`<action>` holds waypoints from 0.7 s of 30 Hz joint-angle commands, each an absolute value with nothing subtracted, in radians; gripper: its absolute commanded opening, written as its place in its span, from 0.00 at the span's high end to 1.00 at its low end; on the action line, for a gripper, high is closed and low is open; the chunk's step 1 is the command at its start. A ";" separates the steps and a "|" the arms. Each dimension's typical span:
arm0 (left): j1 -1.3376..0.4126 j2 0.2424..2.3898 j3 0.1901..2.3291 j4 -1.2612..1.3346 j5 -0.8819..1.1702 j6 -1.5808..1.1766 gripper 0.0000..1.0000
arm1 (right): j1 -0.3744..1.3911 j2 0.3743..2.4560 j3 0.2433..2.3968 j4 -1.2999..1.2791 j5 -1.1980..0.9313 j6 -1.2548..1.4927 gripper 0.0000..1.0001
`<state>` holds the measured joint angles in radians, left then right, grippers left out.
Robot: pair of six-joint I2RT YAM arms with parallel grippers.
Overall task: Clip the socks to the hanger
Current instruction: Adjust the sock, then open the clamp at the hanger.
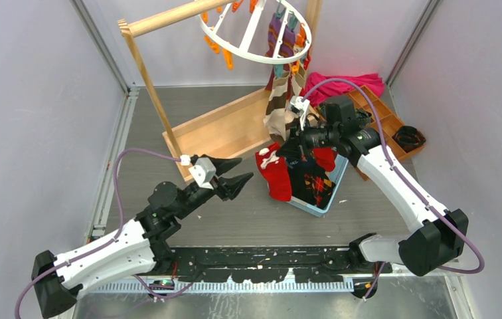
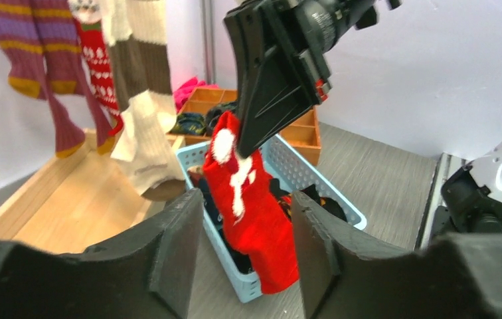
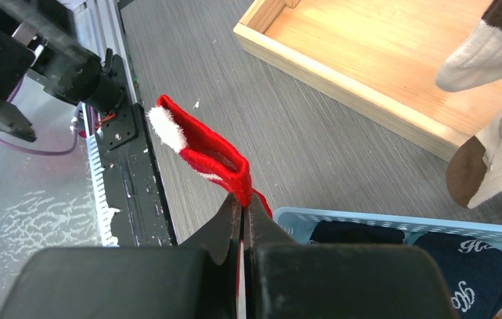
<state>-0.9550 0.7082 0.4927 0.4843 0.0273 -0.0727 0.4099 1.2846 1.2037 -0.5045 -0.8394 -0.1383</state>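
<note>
1. Red sock [image 1: 276, 174] hangs at the 9 o'clock rim of the blue basket [image 1: 336, 189].
2. Right pincer [image 3: 242, 206] is clamped on its cuff.
3. Left pincer [image 1: 245, 168], at the sock's 9 o'clock, gapes wide.

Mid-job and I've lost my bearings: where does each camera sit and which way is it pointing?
Top external: above and behind the bases, looking down on the table; left arm, right arm, hanger, blue basket show.
Left wrist: faces the red sock pinched by the right gripper; the open left gripper frames it.
Right wrist: looks down past its shut fingers at the table.
Shared: both wrist views show the red sock and blue basket.
</note>
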 commanded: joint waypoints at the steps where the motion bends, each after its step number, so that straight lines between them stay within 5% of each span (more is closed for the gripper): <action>1: -0.906 0.700 0.556 0.339 -0.063 -0.092 0.41 | 0.407 1.253 1.259 -0.540 -0.880 -0.207 0.99; 4: -0.771 0.742 0.628 0.268 0.056 -0.186 0.27 | 0.407 1.253 1.274 -0.579 -0.888 -0.250 0.99; 11: -0.443 0.896 0.759 0.453 0.335 -0.477 0.21 | 0.407 1.246 1.274 -0.594 -0.880 -0.269 0.99; 21: -0.424 1.097 0.968 0.569 0.183 -0.507 0.24 | 0.408 1.247 1.271 -0.594 -0.877 -0.269 0.99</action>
<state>-0.4297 1.0496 0.8825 0.4683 0.2520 -0.4755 0.4103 1.2827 1.2346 -0.6044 -0.8654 -0.2577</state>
